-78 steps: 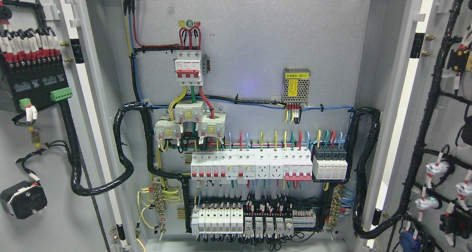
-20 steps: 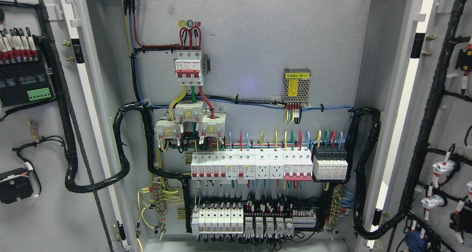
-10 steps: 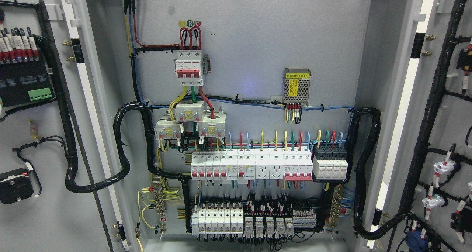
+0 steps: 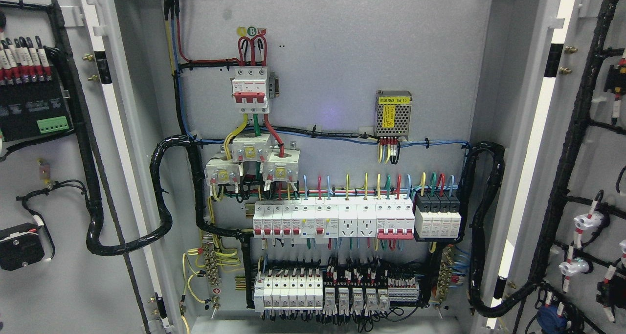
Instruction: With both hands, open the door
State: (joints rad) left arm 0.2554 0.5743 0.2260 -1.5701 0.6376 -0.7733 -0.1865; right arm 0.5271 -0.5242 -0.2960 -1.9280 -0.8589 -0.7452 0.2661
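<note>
Both grey cabinet doors stand wide open. The left door (image 4: 44, 285) fills the picture's left edge, its inner face carrying a black terminal module (image 4: 29, 106) and black cable looms. The right door (image 4: 594, 177) fills the right edge, with a black wire harness (image 4: 562, 177) and white indicator backs (image 4: 587, 222). Between them the cabinet's back panel (image 4: 342, 55) shows a red-and-white main breaker (image 4: 250, 89), a row of breakers (image 4: 332, 219) and a lower row of small breakers and relays (image 4: 332, 290). Neither of my hands nor arms appears in the head view.
A perforated power supply (image 4: 392, 113) sits at the panel's upper right. Thick black cable conduits (image 4: 164, 197) loop from each door's hinge side into the cabinet. The cabinet's floor edge (image 4: 313, 324) runs along the bottom.
Since 3.9 s ago both doors have swung further outward, the left door's fittings sliding left and the right door's sliding right. Over the last second nothing has visibly moved.
</note>
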